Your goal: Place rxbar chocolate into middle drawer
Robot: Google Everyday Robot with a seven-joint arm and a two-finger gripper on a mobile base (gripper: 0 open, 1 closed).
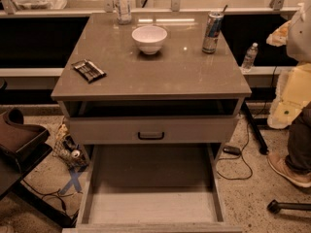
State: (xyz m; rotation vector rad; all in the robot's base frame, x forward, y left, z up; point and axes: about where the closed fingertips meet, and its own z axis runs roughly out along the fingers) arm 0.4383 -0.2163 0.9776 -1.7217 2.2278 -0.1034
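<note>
Start with the big grey table (160, 76), a cabinet really, seen from the front and above. Below its top, the middle drawer (150, 208) stands pulled right out towards us, its pale floor bare, nothing in it. So the drawer is open and ready; that part needs no work. Just above it sits a shut drawer front (194, 129) with a dark handle.

At the right edge there's a pale bulky shape I take for the claw (17, 137), up above tabletop height and well apart from anything on top. It is set wide open, and nothing shows in its hold.

Up on the table, a white bowl (149, 39) sits near the back middle, with a tall drink can (212, 32) to its right.

And the prize: the rxbar chocolate (88, 70) lies flat near the table's front left corner, slightly askew, untouched.

My read is that we're at the very beginning. The reach, the grasp, the carry down and the release into the drawer all remain.
</note>
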